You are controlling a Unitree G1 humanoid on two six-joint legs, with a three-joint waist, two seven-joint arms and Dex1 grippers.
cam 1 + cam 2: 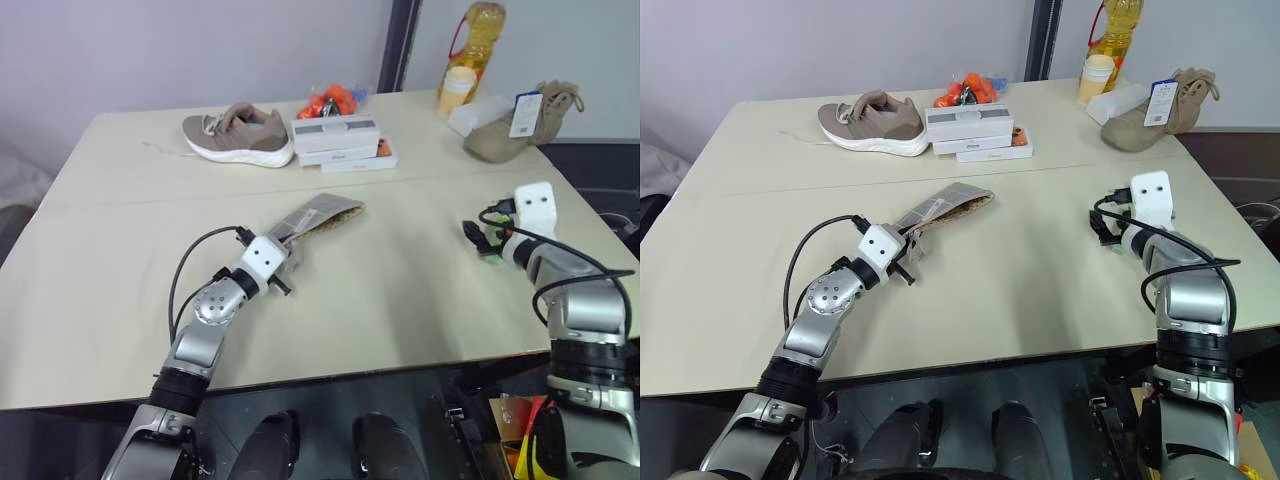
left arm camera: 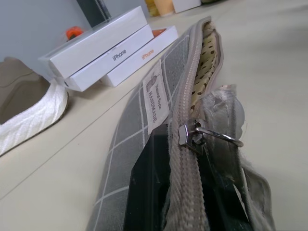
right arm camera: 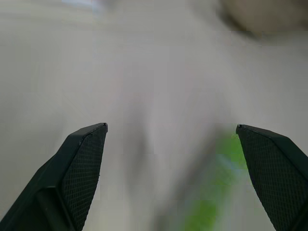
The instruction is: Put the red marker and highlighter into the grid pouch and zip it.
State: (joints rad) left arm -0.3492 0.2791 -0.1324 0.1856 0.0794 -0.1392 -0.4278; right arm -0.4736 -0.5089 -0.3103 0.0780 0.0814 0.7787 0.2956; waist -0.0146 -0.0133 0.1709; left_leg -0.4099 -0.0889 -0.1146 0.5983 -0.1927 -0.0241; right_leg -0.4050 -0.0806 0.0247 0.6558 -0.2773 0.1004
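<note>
The two head cameras looked forward and down over the table (image 1: 400,270), sharing nearly the same scene. The left wrist camera sat very close along the grid pouch (image 2: 144,144), facing the white boxes (image 2: 110,53) at upper left. The right wrist camera looked down at the tabletop from close range.

Soft, even daylight leaves the table (image 1: 400,270) bright with faint shadows and no glare, while beyond the right pincer's sharp fingers (image 3: 82,168) everything smears into motion blur, including a green streak.
</note>
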